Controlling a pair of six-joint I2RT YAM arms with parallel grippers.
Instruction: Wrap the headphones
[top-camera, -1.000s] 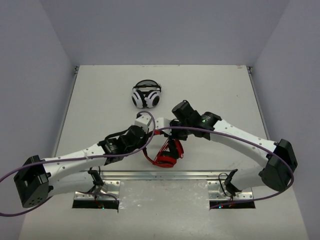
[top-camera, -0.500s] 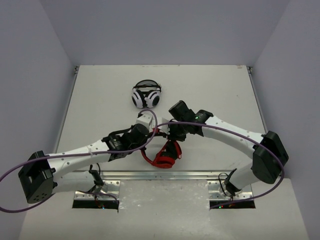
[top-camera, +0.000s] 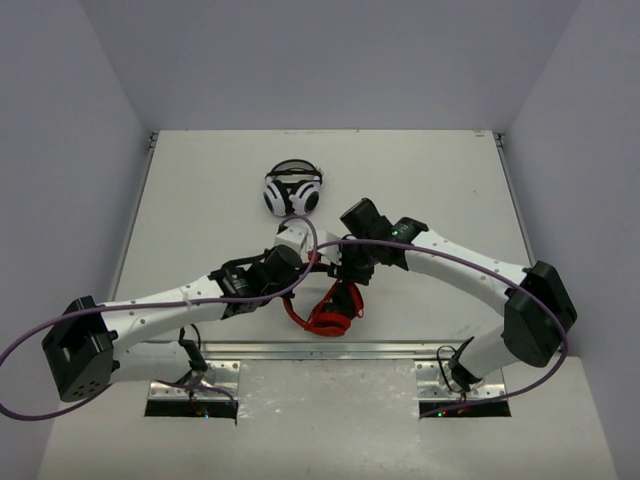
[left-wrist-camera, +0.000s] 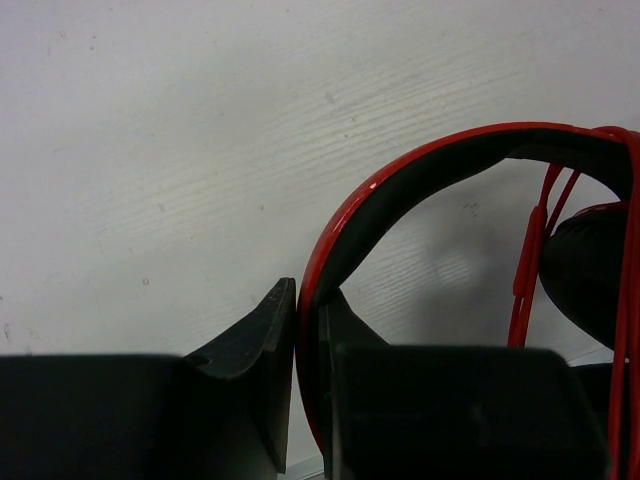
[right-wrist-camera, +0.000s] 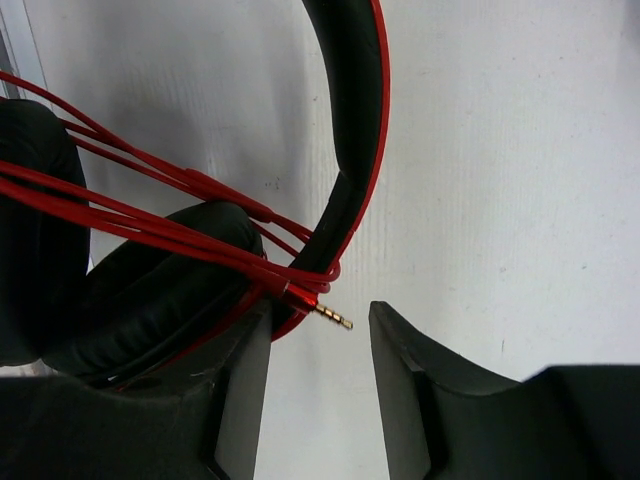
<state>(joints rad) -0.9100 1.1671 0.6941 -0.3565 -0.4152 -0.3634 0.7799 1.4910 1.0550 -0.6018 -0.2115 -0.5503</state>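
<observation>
Two arms reach inward from the near corners, elbows bent and forearms low, and meet over the near middle of the table (top-camera: 420, 170). The left gripper (left-wrist-camera: 308, 300) is pinched tight on the headband (left-wrist-camera: 400, 180) of the headphones (top-camera: 325, 312), one black finger flat against each face of the band. The right gripper (right-wrist-camera: 320, 312) comes at the same set from the other side. Its jaws are parted to a middling gap and clamp nothing; the plug (right-wrist-camera: 330, 316) lies in that gap.

The headphones rest between the two wrists, near the table's front edge. The headband is a glossy red arc lined in matte black, and two black cushions (right-wrist-camera: 150, 290) show (rounded and padded). One thin red cable (right-wrist-camera: 150, 225) runs across them in several strands and ends in the gold-tipped plug. The table is white with a faint wood grain. A second set, the white headphones (top-camera: 292, 192), sits well apart, farther back.
</observation>
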